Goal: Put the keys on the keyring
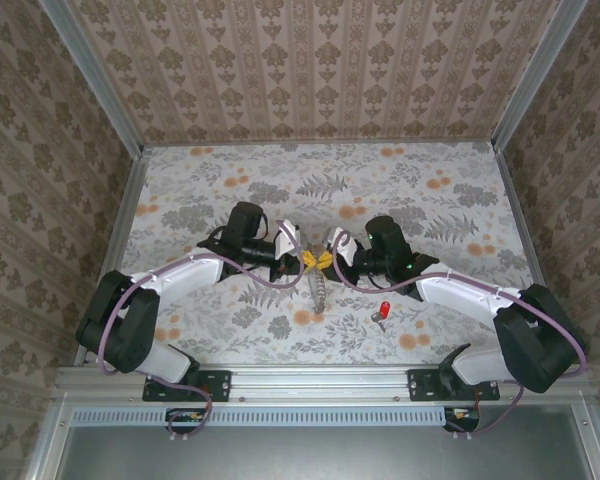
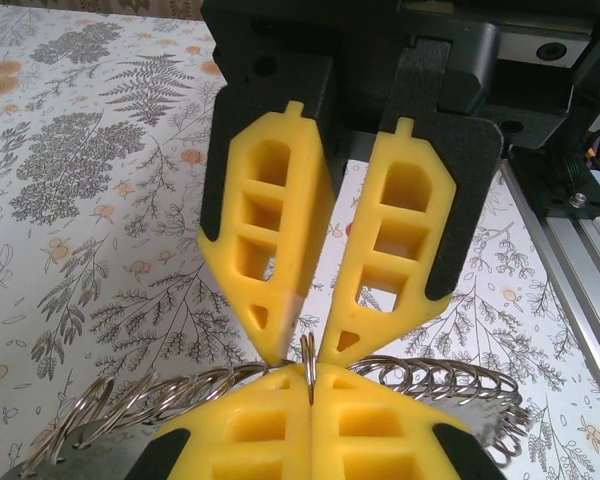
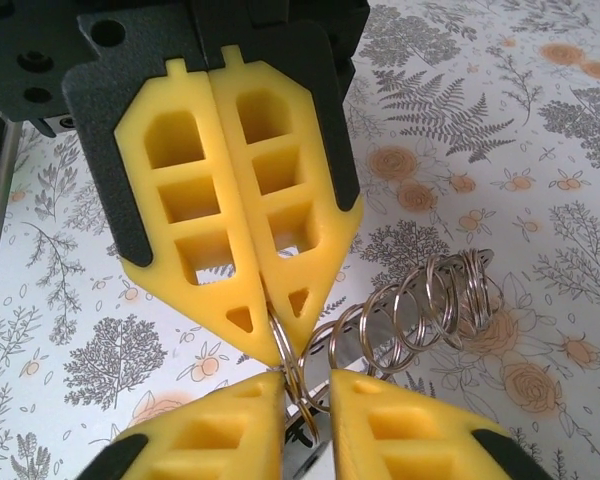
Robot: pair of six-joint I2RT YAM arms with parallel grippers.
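Centrally, both arms [image 1: 180,272] angled inward, tip-to-tip; L gripper [image 2: 310,385] pinches keyring [image 2: 430,378]; R gripper [image 2: 302,350] slightly parted astride it, grip unclear.

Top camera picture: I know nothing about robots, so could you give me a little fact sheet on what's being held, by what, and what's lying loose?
scene: two arms meet fingertip to fingertip over a flower-patterned table
keyring: a string of linked silvery rings, trailing to both sides of the fingertips
left gripper: yellow fingers shut, pinching a ring
right gripper: fingers a slit apart around a ring; grip unclear
red key: loose on the table beside the right arm, apart from the keyring
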